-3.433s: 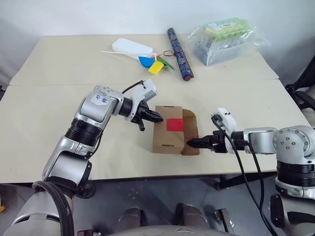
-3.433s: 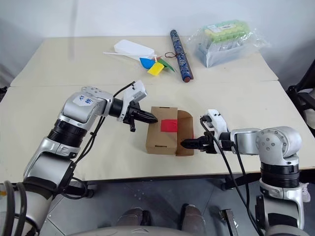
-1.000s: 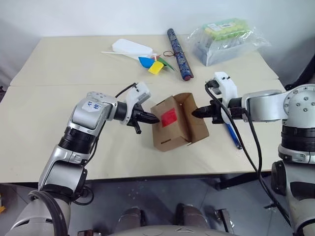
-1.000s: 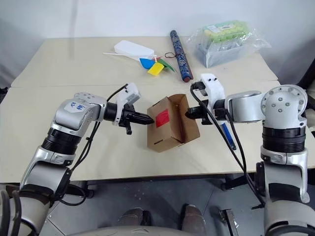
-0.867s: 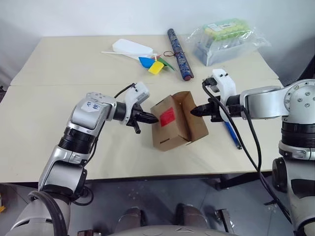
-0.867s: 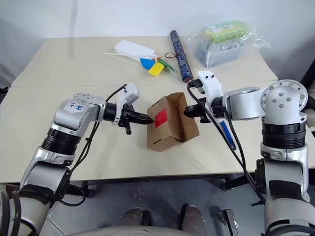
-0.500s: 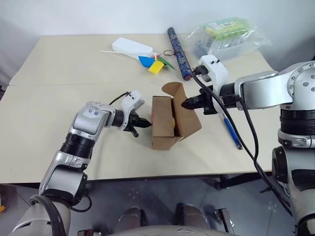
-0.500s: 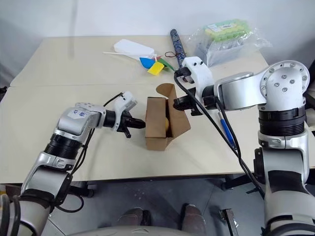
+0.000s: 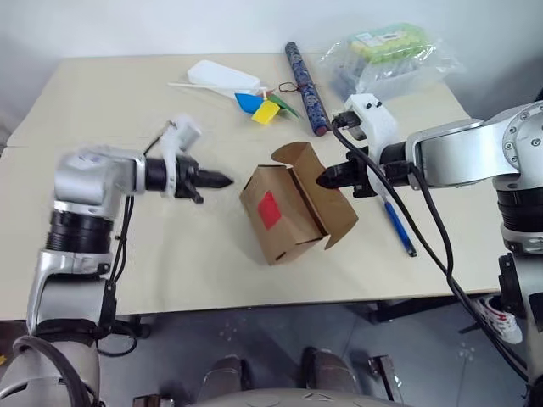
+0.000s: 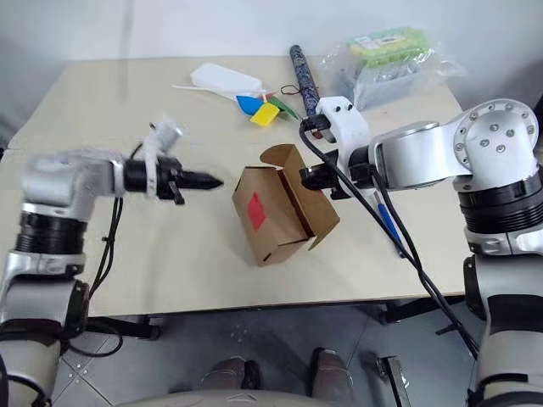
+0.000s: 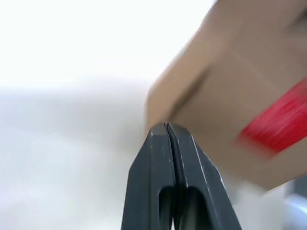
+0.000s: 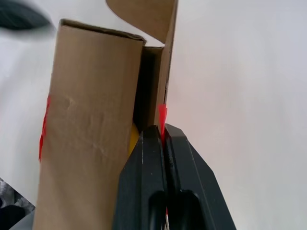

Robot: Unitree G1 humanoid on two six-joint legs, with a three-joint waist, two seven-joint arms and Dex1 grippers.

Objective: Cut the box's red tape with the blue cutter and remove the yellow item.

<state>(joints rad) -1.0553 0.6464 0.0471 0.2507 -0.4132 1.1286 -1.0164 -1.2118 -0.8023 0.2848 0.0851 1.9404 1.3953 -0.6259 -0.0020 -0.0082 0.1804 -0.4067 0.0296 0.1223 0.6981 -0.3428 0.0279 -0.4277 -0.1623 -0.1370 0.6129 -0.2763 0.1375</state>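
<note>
Patterned tube (image 9: 307, 89), bagged packs (image 9: 389, 58), paper pieces (image 9: 265, 107)

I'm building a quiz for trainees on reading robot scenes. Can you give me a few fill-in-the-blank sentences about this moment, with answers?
1. The right gripper is shut on the box's open ____.
2. The patch of tape on the box is ____.
3. The blue cutter lies on the ____.
4. The left gripper is ____ and holds nothing.

Answers: flap; red; table; shut

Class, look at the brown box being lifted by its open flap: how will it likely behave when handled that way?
The box hangs tilted from one flap in the shut right gripper, so it probably swings and feels light. Thin corrugated card likely bends at the fold. The yellow item inside may slide out.
</note>
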